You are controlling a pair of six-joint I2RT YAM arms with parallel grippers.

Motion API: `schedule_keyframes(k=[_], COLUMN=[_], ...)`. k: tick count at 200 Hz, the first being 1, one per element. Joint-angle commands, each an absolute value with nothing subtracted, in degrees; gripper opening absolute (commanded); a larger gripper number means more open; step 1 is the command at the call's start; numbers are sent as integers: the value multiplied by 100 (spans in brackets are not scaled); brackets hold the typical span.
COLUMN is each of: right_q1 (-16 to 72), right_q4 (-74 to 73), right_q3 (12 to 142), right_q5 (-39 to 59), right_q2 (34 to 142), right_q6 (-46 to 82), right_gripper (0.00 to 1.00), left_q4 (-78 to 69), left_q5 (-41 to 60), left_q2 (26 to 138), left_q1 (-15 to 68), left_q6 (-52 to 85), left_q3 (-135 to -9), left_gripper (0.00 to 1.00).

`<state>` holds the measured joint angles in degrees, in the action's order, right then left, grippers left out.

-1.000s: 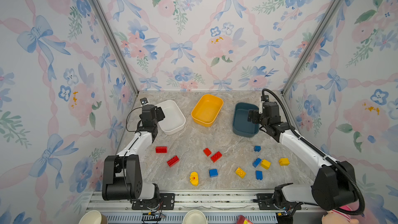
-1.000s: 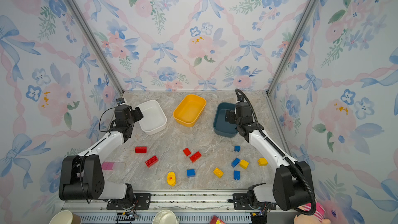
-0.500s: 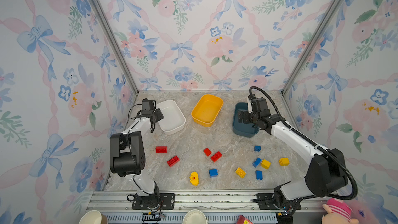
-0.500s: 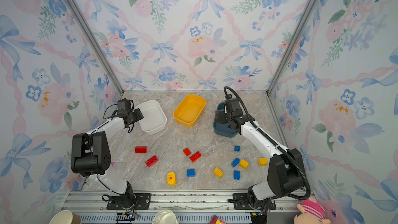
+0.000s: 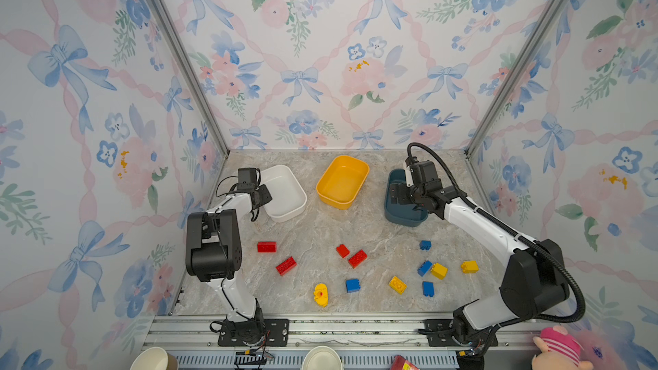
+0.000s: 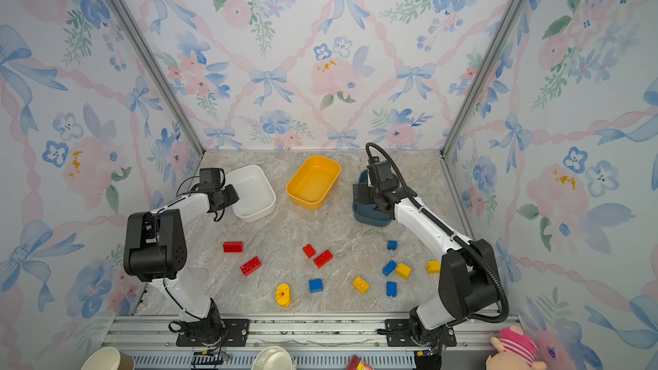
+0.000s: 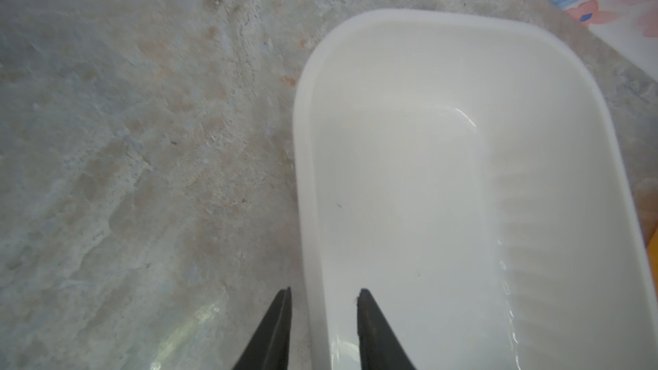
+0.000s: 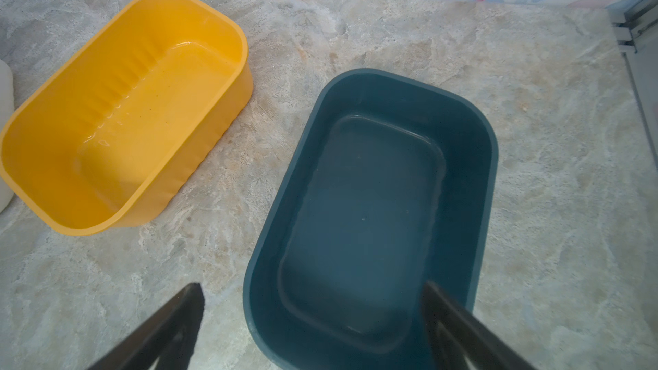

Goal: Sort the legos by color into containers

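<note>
On a marble tabletop walled in by floral panels, two arms reach to the back row, where the white tub, the yellow-orange tub and the dark teal tub all stand empty. No sorting is done yet.

The left gripper stands astride the white tub's left wall, one finger outside and one inside. A narrow gap remains, and the wrist view shows no pinch on the rim. The right gripper, spread wide and holding nothing, hangs over the teal tub's near end, one finger over its floor and one over bare marble.

Both arms appear set to grasp and shift their tubs rather than to pick. That would call for closing on the thin walls and drawing the tubs forward.

The outer tubs sit close to the side walls. A clear band of marble lies between the tubs and the bricks.

The red bricks lie to the left and centre, with blue bricks and yellow bricks mixed to the right. A rounded yellow piece sits nearest the front rail.
</note>
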<state>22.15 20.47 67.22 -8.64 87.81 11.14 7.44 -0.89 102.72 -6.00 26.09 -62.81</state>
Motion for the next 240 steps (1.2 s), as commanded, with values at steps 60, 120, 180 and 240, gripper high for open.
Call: schedule_keyframes(k=[60, 120, 180, 240], right_q1=[2285, 2291, 2373, 2425], right_q4=[2311, 2347, 2461, 2543], right_q3=[6904, 6886, 7021, 7112], right_q5=[-808, -716, -655, -604], right_q2=[8890, 8911, 9061, 9196], right_q6=[1158, 1163, 1173, 1185], right_gripper=[97, 97, 97, 97], left_q4=[1014, 1182, 1263, 1296], left_q5=[-59, -193, -146, 65], left_q2=[10594, 10798, 10993, 11186], left_q1=[-318, -115, 134, 384], left_q6=[2230, 1945, 1606, 1494], left_q3=[-6709, -7007, -7363, -7515], left_gripper=[10, 2, 0, 0])
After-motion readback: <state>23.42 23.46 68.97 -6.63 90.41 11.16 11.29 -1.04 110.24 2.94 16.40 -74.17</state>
